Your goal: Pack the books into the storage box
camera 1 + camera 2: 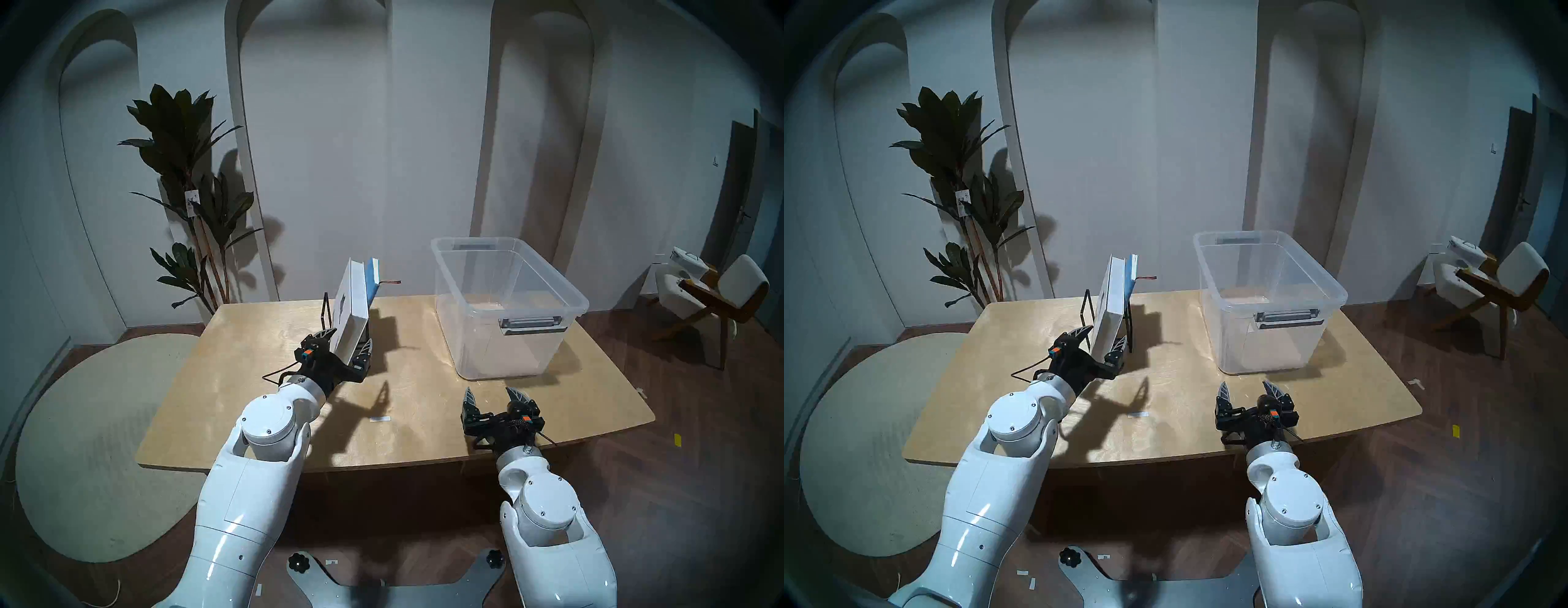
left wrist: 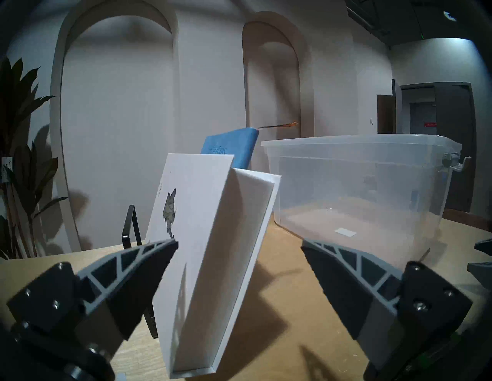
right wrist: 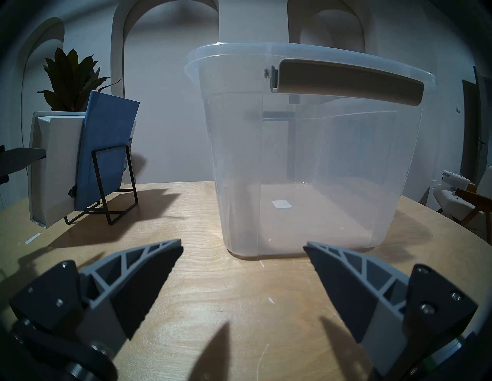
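Note:
The thick white book (image 1: 352,305) leans upright in a black wire rack (image 1: 326,310) at the table's back middle. The thinner blue book (image 1: 373,278) with its reddish-brown ribbon (image 1: 390,282) stands just behind it. My left gripper (image 1: 345,342) is open and straddles the white book's near lower edge. In the left wrist view (image 2: 239,244) one finger touches the cover of the white book (image 2: 197,239), and the other stands apart from it. The clear storage box (image 1: 500,339) sits empty at the back right. My right gripper (image 1: 490,392) is open and empty just in front of the box (image 3: 306,159).
The wooden table (image 1: 254,382) has a small white tape mark (image 1: 379,419) near its middle. A tall potted plant (image 1: 186,170) stands behind the table's left corner. A chair (image 1: 721,297) stands on the floor to the far right.

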Motion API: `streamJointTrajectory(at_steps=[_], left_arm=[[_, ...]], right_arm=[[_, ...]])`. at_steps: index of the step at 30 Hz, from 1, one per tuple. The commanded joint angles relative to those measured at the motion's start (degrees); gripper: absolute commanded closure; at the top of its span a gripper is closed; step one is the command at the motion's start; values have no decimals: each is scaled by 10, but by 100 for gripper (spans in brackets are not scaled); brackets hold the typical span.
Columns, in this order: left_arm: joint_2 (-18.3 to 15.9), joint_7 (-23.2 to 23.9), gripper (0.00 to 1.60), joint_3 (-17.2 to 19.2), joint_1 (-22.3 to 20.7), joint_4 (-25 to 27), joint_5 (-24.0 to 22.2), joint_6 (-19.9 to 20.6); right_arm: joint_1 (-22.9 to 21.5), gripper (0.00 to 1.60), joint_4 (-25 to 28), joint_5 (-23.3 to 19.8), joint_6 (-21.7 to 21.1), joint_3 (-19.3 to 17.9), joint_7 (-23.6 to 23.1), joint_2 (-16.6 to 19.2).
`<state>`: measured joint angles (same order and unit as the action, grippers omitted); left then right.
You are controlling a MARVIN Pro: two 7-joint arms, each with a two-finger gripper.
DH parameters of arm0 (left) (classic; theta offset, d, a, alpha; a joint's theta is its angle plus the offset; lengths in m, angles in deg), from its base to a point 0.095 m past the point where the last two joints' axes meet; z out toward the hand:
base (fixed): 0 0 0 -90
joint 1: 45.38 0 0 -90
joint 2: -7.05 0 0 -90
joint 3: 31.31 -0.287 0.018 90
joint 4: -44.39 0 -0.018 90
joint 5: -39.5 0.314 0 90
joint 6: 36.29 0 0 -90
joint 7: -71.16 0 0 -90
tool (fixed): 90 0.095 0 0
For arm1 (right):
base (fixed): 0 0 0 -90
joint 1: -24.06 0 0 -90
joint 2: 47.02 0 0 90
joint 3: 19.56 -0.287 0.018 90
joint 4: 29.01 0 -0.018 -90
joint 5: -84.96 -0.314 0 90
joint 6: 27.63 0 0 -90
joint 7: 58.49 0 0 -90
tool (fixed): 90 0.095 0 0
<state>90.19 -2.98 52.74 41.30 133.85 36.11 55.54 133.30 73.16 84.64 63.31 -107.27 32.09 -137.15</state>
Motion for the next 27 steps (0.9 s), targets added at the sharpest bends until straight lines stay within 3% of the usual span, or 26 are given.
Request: streamJointTrajectory(at_steps=[1,14,15,17,27], left_arm=[[13,-16,0,-1,-53,-16,6,11],[19,-31,0,10,-95,-79,6,3],[20,-32,93,12,-95,-81,5,5],[16,-33,160,12,-96,-81,9,11],[-16,-90,160,10,-90,-38,83,20]], right_arm=[[-1,0,13,0,3,-1,1,-1],[-2,0,13,0,3,-1,1,0],[-1,0,13,0,3,-1,1,0],[-1,0,13,0,3,-1,1,-1],[-2,0,12,0,3,-1,1,0]])
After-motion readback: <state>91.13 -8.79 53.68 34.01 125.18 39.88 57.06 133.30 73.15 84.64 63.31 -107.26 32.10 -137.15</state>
